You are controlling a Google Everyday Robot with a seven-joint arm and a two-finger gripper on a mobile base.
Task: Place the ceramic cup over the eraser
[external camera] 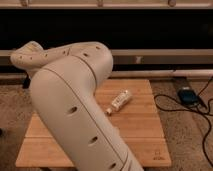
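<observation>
My arm [75, 120] folds across the near left of the worktop [145, 127], and the gripper is out of sight behind or beyond it, so I cannot tell whether it is open. Neither the cup nor the eraser shows, and I judge both to be screened by the arm. Only a white tube [120, 101] lies mid-worktop, likely a distractor.

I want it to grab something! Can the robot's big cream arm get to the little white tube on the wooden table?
Probably yes. The white capped tube lies uncovered on the wooden table, beside the cream arm, with nothing between them. The gripper is out of view, so I cannot be sure.
</observation>
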